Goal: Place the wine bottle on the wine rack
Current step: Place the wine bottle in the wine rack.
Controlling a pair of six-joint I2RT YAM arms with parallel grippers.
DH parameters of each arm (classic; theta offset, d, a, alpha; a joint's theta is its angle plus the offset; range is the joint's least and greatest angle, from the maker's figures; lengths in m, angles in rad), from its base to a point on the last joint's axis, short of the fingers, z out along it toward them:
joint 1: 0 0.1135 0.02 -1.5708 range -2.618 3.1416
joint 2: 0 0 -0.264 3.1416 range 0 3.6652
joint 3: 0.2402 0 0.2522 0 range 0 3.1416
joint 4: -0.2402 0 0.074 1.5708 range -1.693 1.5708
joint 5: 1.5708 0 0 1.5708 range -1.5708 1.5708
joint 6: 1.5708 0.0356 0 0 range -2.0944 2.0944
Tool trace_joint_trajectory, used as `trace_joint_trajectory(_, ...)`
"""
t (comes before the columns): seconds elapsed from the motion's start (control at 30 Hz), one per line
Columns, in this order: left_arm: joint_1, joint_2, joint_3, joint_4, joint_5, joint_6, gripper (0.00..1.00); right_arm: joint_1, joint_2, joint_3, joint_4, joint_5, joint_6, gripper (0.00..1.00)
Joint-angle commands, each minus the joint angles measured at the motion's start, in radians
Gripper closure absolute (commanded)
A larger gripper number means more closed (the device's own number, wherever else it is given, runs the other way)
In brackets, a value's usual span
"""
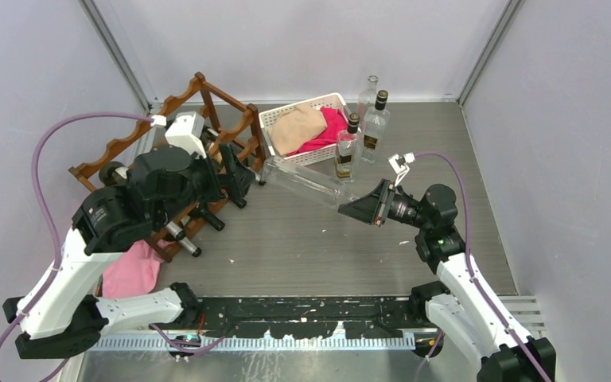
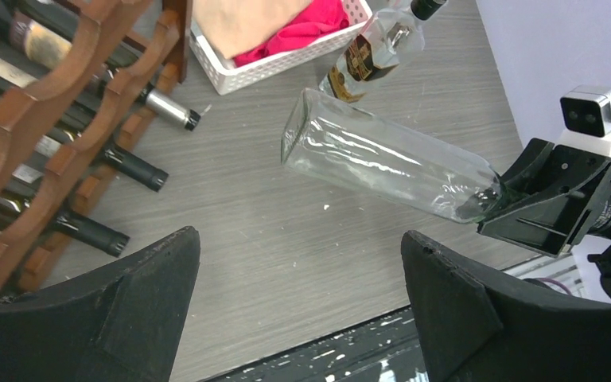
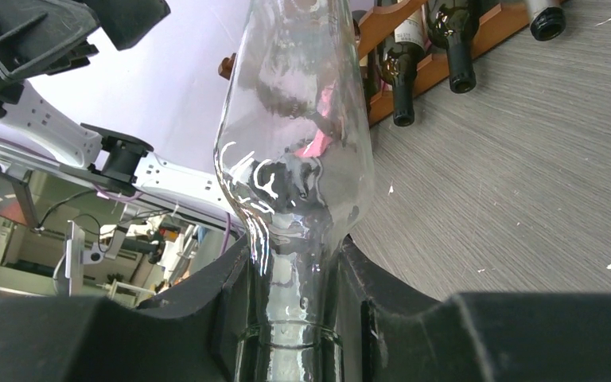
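Right gripper (image 3: 294, 274) fingers (image 3: 207, 298) are clamping the neck of the clear wine bottle (image 3: 294, 135); all three views are showing this grip. Left gripper (image 2: 298, 247) is gaping wide, holding nothing, facing the bottle's square base. Overhead, the bottle is lying tilted over the grey table (image 1: 326, 239), between the wine rack (image 1: 183, 99) and the right arm, just in front of the white basket (image 1: 269, 119). Pale walls (image 1: 302, 40) are enclosing three sides.

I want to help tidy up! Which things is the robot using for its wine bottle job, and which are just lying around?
For the job: clear glass bottle, gripped at its neck by the right gripper; reddish-brown wooden wine rack; open left gripper.
Lying about: white plastic basket with tan and pink cloths; three upright glass bottles; loose pink cloth.
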Motion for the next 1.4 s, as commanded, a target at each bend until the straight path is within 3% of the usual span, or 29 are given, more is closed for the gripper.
trace_joint_trajectory(0.0, 0.007, 0.020, 0.094, -0.062, -0.038, 0.088, 0.04, 0.016, -0.023, 0.029, 0.096, 0.015, -0.004, 0.99)
trace_joint_trajectory(0.37, 0.020, 0.102, 0.195, -0.113, -0.026, 0.172, 0.03, 0.071, -0.006, 0.038, 0.055, 0.108, -0.058, 0.99)
trace_joint_trajectory(0.77, 0.074, 0.188, 0.277, -0.161, 0.007, 0.213, 0.05, 0.285, 0.075, 0.071, 0.033, 0.354, -0.193, 0.99)
trace_joint_trajectory(1.17, 0.111, 0.177, 0.264, -0.213, -0.011, 0.203, 0.07, 0.570, 0.388, 0.168, 0.298, 0.548, -0.266, 0.99)
trace_joint_trajectory(1.37, 0.117, 0.155, 0.244, -0.237, -0.023, 0.193, 0.07, 0.654, 0.517, 0.229, 0.407, 0.614, -0.268, 0.99)
